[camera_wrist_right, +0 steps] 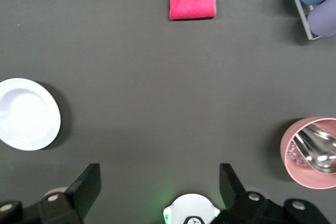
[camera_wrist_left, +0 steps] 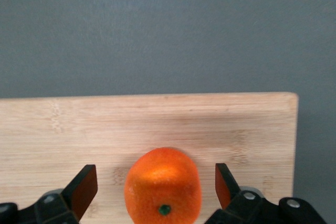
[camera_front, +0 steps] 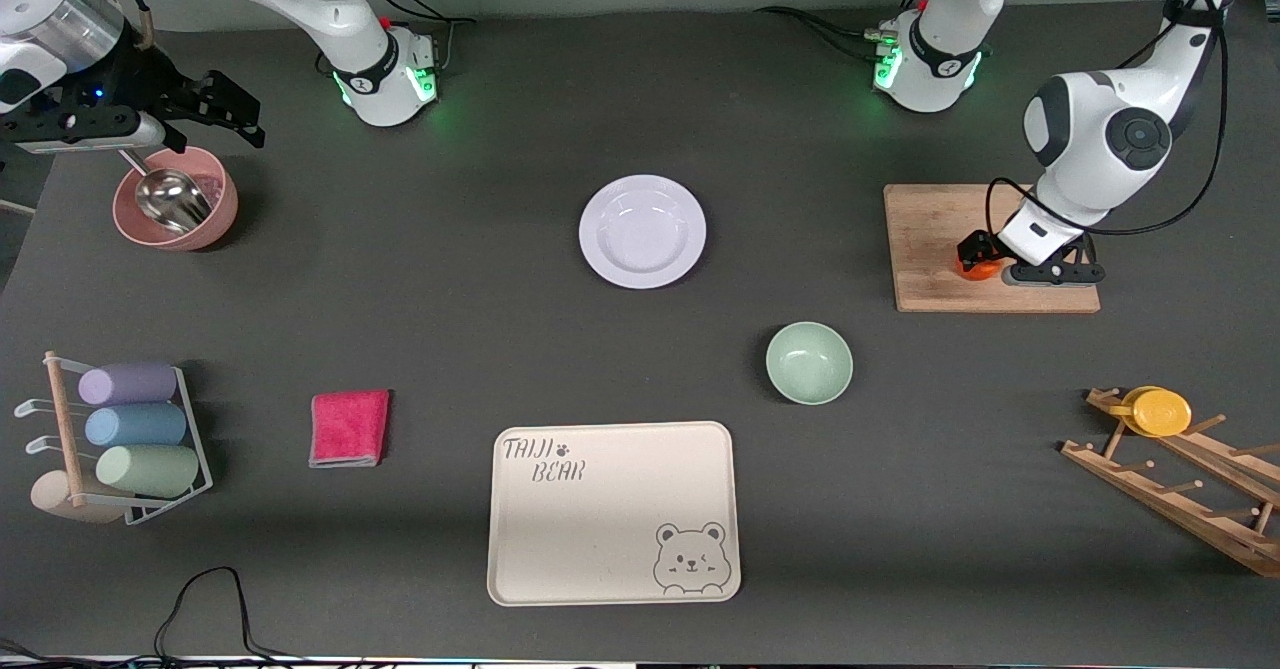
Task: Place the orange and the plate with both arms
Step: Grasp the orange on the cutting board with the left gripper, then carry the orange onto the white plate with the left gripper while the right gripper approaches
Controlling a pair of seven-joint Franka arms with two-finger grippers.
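While the left gripper (camera_wrist_left: 156,187) sat low over the cutting board (camera_front: 930,239), its fingers (camera_wrist_left: 84,184) stood wide apart with the orange (camera_wrist_left: 163,190) squarely between them, a clear gap on each side, nothing gripped yet. Orange rested on the board at the left arm's end of the surface, stem dimple facing the wrist camera; being round, it had no long axis to line up with. Judged next move: just close on it, since it was already centred in the opening. Plate (camera_front: 642,231) lay mid-surface, farther from the front camera than the green bowl (camera_front: 809,362) and the bear tray (camera_front: 612,513), well apart from both grippers. Right gripper (camera_front: 225,109) was moving, fingers fully spread and empty, above the pink bowl with a metal scoop (camera_front: 175,211) at the right arm's end; the plate probably falls to the right arm.
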